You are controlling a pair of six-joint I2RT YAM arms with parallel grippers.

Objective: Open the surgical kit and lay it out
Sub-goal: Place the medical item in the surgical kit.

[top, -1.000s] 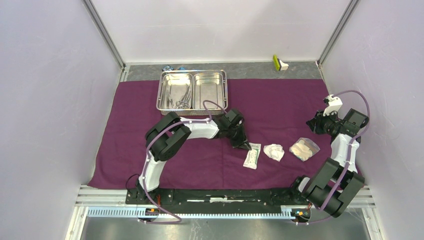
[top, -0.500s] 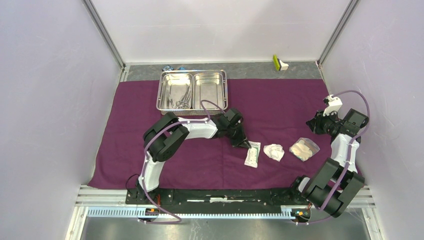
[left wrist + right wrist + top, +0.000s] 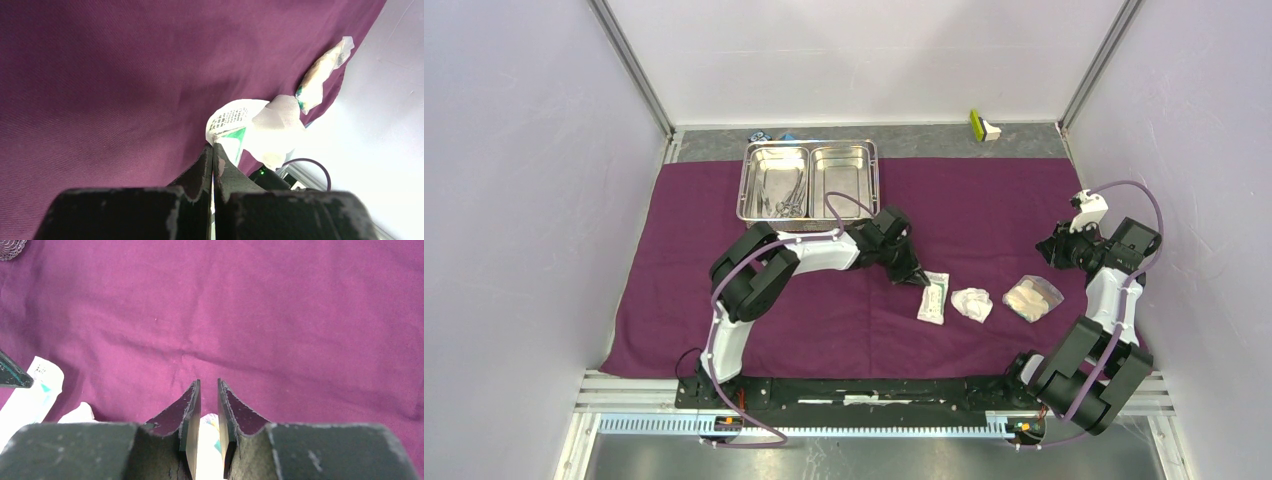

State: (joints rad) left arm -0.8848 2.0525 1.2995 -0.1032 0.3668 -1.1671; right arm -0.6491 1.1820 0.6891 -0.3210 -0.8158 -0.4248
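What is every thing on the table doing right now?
purple cloth: spread out flat.
steel tray: at the cloth's far edge, right compartment bare.
forceps: lying in the tray's left compartment.
white packet: sealed, one corner pinched.
gauze wad: loose on the cloth.
wrapped pack: lying on the cloth, untouched.
left gripper: shut on the white packet's corner.
right gripper: slightly open, holding nothing.

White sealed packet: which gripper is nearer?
Left. The left gripper pinches the white sealed packet at its far corner; the right gripper is well off to its right.
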